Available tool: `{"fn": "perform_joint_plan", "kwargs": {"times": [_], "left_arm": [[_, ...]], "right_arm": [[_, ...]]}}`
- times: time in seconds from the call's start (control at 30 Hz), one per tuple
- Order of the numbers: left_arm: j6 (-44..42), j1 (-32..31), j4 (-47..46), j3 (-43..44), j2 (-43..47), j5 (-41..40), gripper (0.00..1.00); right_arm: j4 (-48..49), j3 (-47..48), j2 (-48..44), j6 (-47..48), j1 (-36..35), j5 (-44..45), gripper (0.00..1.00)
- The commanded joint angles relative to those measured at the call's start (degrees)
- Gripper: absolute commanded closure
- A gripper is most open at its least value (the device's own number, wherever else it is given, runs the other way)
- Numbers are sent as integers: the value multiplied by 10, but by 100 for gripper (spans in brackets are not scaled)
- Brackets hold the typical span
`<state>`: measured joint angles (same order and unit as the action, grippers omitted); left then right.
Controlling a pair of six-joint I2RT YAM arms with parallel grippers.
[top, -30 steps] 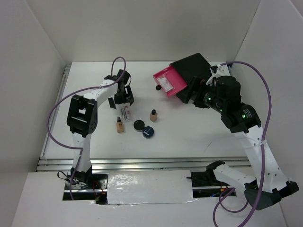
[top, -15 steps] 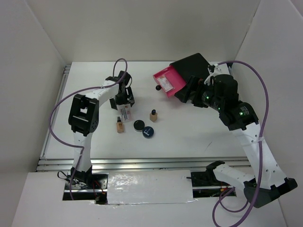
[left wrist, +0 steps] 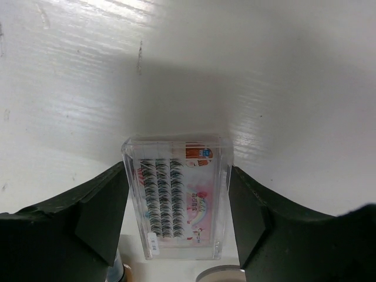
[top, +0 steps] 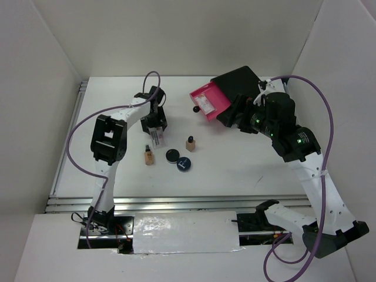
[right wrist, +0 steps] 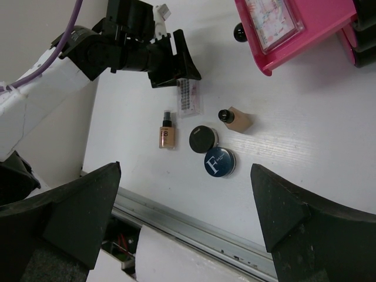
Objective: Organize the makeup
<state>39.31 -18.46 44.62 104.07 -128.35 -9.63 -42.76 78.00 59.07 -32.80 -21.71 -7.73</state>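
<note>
My left gripper (top: 154, 126) (left wrist: 177, 176) is closed on the long sides of a clear plastic case of false lashes that lies flat on the table. A second clear plastic case lies in the open pink drawer (top: 218, 107). One tan bottle (top: 149, 155) (right wrist: 167, 134) lies left of the black compact (top: 172, 155) (right wrist: 202, 139). The other tan bottle (top: 190, 144) (right wrist: 238, 117) is to their right. The dark-blue compact (top: 184, 164) (right wrist: 220, 162) touches the black one. My right gripper (top: 239, 113) (right wrist: 185, 167) is open and empty, held high beside the drawer.
The black box (top: 241, 82) stands at the back right with its pink drawer pulled out toward the left; the drawer's black knob (top: 194, 109) (right wrist: 238, 32) points at the items. White walls close in the table. A metal rail (top: 176, 202) runs along the front edge.
My left gripper has moved a little down and right onto the case. The right arm shifted slightly a second ago and has been still since.
</note>
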Motion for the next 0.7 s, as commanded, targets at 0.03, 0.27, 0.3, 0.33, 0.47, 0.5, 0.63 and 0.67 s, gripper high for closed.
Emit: {"fn": "perform_joint_plan", "kwargs": {"times": [0.03, 0.27, 0.3, 0.33, 0.47, 0.5, 0.63, 0.67], "left_arm": [[10, -2, -8, 24, -29, 28, 51], [30, -1, -49, 33, 17, 45, 84], [30, -2, -45, 45, 21, 44, 86], [31, -2, -37, 70, 22, 41, 86], [40, -2, -16, 119, 45, 40, 90], [42, -1, -6, 139, 49, 40, 90], [45, 0, 18, 183, 62, 44, 94], [47, 0, 18, 186, 72, 46, 94]], "right_arm": [[27, 22, -1, -1, -1, 10, 0], [22, 16, -13, -1, -1, 25, 0], [22, 15, -14, -2, 0, 26, 0], [22, 15, -14, -1, -1, 27, 0], [21, 19, -15, 0, -1, 29, 0], [20, 20, -15, 1, -1, 30, 0], [22, 14, -22, 1, -1, 33, 0], [22, 12, -23, 2, 0, 33, 0]]}}
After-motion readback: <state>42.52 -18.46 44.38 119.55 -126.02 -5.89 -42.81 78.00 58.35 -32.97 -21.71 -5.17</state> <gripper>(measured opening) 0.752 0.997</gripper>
